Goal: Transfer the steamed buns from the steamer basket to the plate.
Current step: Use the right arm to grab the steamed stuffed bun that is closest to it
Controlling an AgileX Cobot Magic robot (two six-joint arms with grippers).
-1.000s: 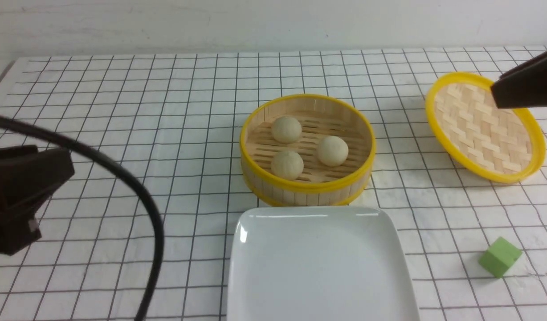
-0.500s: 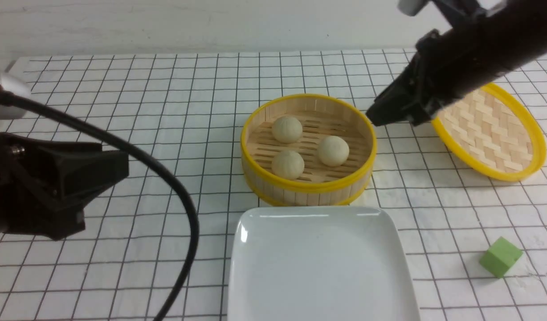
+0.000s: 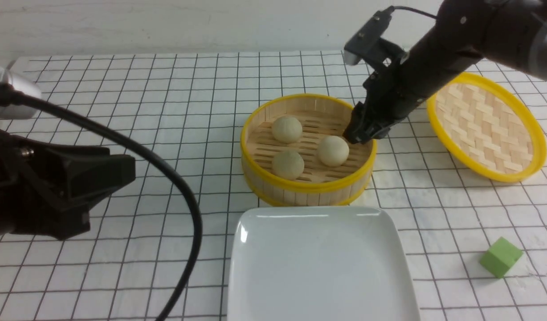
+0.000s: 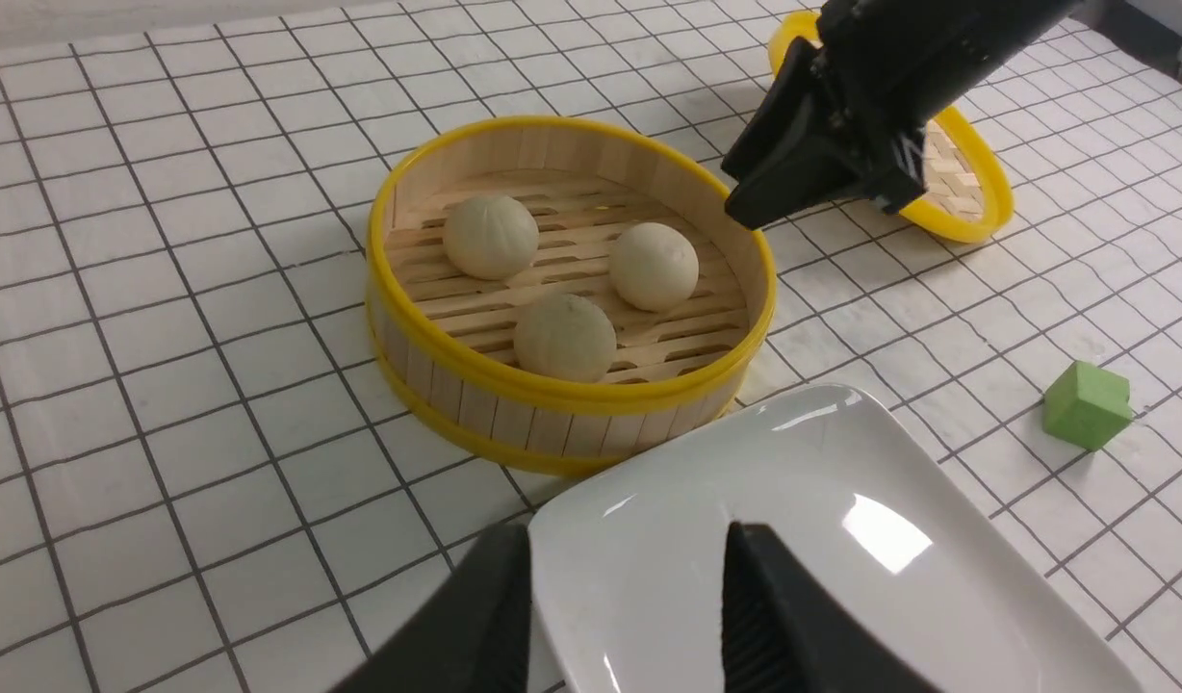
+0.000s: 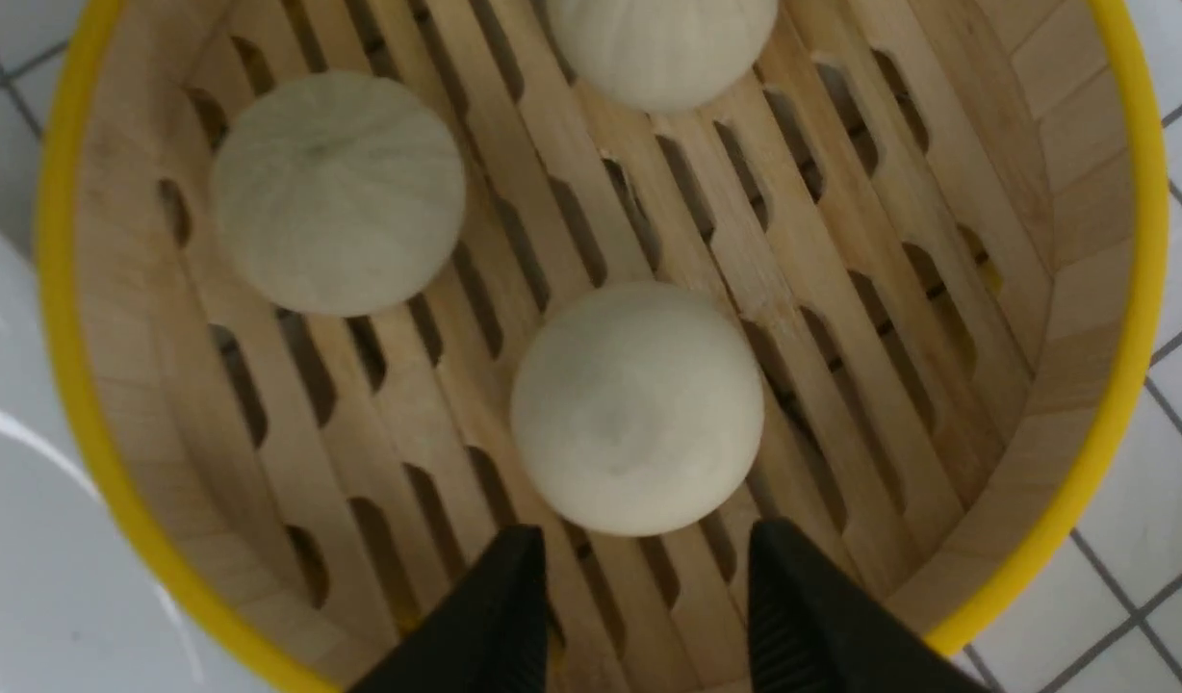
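Bamboo and yellow rims are framing the job. In the front view, the round, deep, slat-walled bamboo steamer basket is holding all three small, round, off-white steamed buns. The large, glossy white, squarish plate is lying bare just in front of it. The black right gripper is hovering at the basket's right rim, just beside the rightmost bun. The black left gripper is hanging well apart on the left.

In the left wrist view, the left gripper's jaws are standing parted and empty over the plate's near edge.

In the right wrist view, the right gripper's jaws are gaping wide with nothing in them. The rightmost bun is sitting just ahead of the gap, not yet inside it. A good pick probably means straddling the bun's widest part clear of the wall, closing gently, then lifting above the rim.
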